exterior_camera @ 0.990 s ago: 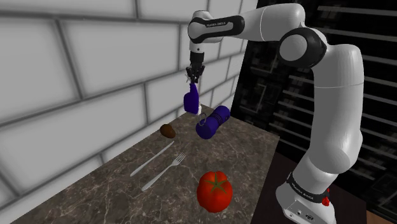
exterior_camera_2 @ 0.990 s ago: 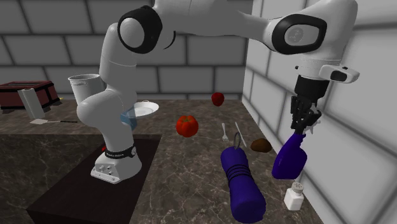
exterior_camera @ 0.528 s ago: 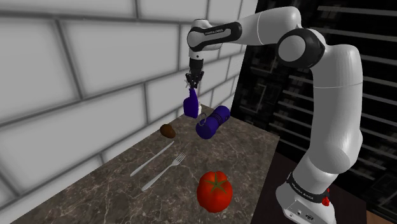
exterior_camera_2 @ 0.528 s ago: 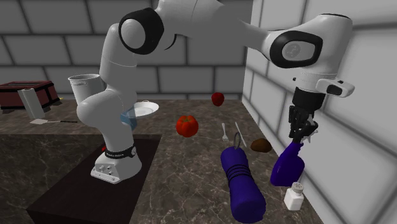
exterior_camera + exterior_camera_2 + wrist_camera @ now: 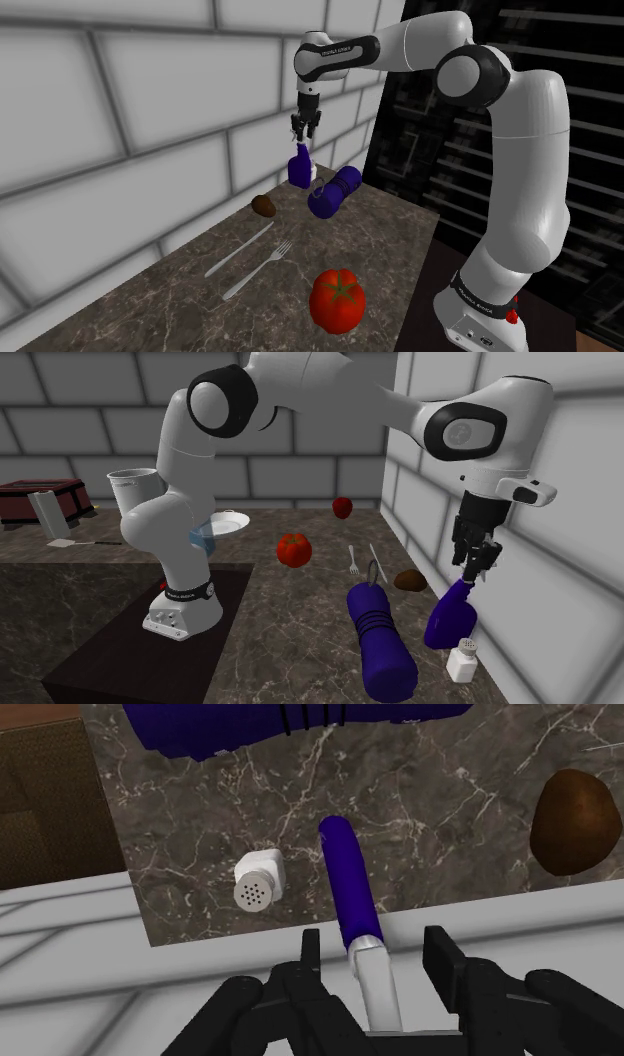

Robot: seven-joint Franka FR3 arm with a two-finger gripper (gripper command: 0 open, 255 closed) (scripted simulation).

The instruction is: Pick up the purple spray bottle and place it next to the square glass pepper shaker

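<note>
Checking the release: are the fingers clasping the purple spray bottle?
No, the gripper is open, with gaps between both fingers and the purple spray bottle.

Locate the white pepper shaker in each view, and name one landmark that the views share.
Shoulder view: the white pepper shaker, a sliver just right of the purple spray bottle.
Second exterior view: lower right, just below the spray bottle.
Wrist view: beside the spray bottle, holed top showing.
Shared landmark: the spray bottle.
</note>
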